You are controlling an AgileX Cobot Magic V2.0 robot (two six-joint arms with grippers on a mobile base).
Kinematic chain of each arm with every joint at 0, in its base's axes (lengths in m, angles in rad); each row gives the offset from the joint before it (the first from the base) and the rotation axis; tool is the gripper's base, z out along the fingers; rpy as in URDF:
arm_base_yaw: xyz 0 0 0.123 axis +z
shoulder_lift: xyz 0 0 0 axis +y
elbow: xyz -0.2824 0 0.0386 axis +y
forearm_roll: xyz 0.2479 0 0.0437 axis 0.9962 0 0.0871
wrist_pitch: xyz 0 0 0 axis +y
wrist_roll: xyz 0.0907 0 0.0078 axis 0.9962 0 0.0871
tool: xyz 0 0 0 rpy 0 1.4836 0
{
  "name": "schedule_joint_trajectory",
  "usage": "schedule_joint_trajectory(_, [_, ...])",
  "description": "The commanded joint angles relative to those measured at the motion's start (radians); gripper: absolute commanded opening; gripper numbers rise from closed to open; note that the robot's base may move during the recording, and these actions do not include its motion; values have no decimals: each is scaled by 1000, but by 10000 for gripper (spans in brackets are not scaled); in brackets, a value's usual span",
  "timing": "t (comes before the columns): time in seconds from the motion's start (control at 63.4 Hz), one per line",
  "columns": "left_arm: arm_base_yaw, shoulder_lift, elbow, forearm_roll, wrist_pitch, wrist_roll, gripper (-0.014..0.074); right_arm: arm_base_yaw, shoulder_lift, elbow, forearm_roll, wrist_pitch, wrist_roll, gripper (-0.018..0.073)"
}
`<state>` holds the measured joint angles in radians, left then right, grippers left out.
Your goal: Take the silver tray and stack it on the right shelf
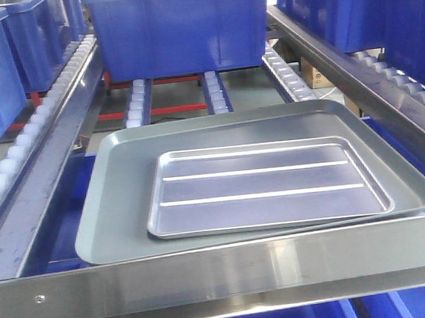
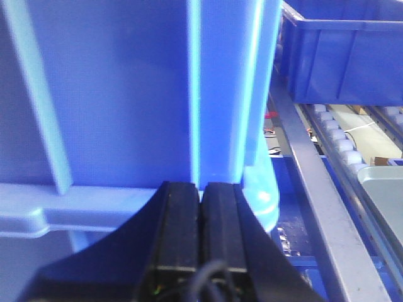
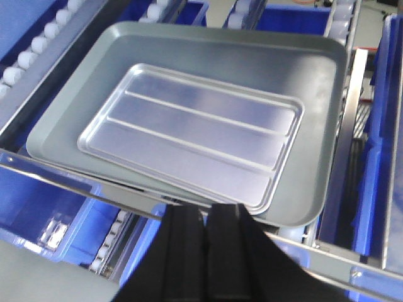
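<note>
Front bar (image 1: 222,273): nearest camera
Silver tray (image 1: 263,184): flat inside grey tray (image 1: 113,212)
Left fingers (image 2: 201,217): closed, empty
Right fingers (image 3: 203,229): closed, empty

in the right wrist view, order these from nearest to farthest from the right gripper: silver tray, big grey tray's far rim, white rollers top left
1. silver tray, just ahead of the right gripper
2. grey tray far rim, beyond it
3. white rollers, far upper left

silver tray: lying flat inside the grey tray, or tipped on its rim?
Flat inside. The silver tray lies ribs-up on the floor of the larger grey tray, with grey floor visible all round it.
</note>
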<state>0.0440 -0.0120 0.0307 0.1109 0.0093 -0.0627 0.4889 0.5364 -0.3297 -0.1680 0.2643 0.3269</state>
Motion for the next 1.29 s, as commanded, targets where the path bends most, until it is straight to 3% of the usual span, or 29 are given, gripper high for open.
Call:
schedule_joint_trajectory(0.0, [1,-12,24,-7,-89,-2,-100,-42,-50,-29,-9,-61,-68,57])
schedule_joint_trajectory(0.252, [1,-12,24,-7,-89,-2,-100,-376,-301,131,77,-117,-105,57])
schedule_joint_trajectory(0.378, [1,-12,24,-7,-89,-2,-100,-467,-449,254,79,-194,-105,57])
schedule_joint_trajectory(0.505, [1,-12,24,-7,-89,-2,-100,-475,-571,335,79,-215,-135,57])
schedule_joint_trajectory(0.804, [1,-10,24,-7,-89,-2,-100,-475,-565,360,79,-353,-182,57])
schedule_joint_trajectory(1.277, [1,-10,24,-7,-89,-2,-100,-475,-565,360,79,-350,-182,57])
